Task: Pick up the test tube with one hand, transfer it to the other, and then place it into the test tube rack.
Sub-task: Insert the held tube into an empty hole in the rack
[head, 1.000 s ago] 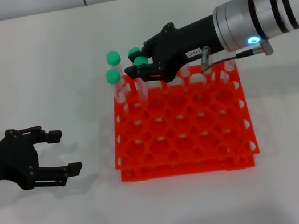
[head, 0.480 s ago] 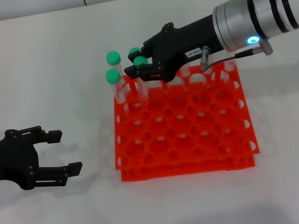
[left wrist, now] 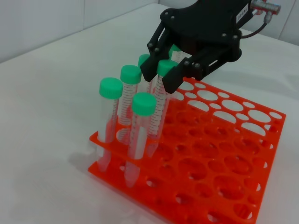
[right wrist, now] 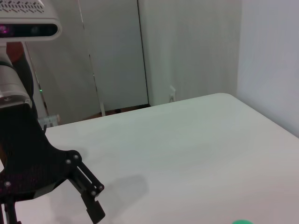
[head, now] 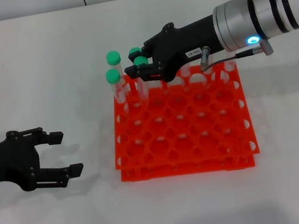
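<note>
The orange test tube rack [head: 184, 136] stands at mid-table. My right gripper [head: 141, 71], black with a white label, reaches over the rack's far left corner. It is shut on a green-capped test tube [head: 141, 62] that stands upright with its lower end down in a rack hole. The left wrist view shows its fingers [left wrist: 170, 84] on either side of that tube [left wrist: 163, 93], just below the cap. Several other green-capped tubes [head: 112, 76] stand in nearby holes. My left gripper [head: 68, 152] hangs open above the table left of the rack, holding nothing.
White tabletop surrounds the rack [left wrist: 224, 154]. In the left wrist view several capped tubes [left wrist: 110, 88] crowd the corner around the held one. The right wrist view looks across the table at my left gripper [right wrist: 96, 201] and a wall behind.
My left gripper has hardly moved. The right gripper and its tube have stayed where they were.
</note>
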`<control>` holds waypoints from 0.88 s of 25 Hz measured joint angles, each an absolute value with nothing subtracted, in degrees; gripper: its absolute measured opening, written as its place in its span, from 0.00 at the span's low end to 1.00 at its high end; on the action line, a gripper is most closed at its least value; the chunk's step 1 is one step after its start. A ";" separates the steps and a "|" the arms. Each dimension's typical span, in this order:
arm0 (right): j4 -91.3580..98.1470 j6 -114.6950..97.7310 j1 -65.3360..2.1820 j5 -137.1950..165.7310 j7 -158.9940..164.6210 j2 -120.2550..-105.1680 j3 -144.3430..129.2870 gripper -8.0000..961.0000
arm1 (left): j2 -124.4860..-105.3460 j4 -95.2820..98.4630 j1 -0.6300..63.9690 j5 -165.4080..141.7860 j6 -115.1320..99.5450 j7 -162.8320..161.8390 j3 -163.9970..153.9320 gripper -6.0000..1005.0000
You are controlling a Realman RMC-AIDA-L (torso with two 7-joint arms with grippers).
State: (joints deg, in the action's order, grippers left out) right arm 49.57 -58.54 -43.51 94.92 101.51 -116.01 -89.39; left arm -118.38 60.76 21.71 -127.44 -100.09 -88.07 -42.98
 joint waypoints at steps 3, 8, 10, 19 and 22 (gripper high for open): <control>49.56 -58.53 -43.51 94.92 101.51 -116.01 -89.39 0.37 | -118.39 60.72 21.71 -127.44 -100.04 -88.06 -42.98 0.88; 49.57 -58.53 -43.51 94.92 101.51 -116.01 -89.39 0.37 | -118.38 60.73 21.70 -127.44 -100.02 -88.06 -42.98 0.88; 49.57 -58.53 -43.51 94.92 101.51 -116.01 -89.38 0.38 | -118.38 60.73 21.71 -127.44 -100.01 -88.06 -42.98 0.88; 53.31 -58.97 -41.14 94.91 101.74 -115.79 -89.09 0.58 | -118.12 60.73 21.54 -125.51 -100.02 -87.90 -42.98 0.88; 57.87 -59.03 -37.10 94.92 101.87 -115.61 -88.91 0.58 | -118.05 60.73 21.34 -124.51 -100.07 -87.55 -42.98 0.88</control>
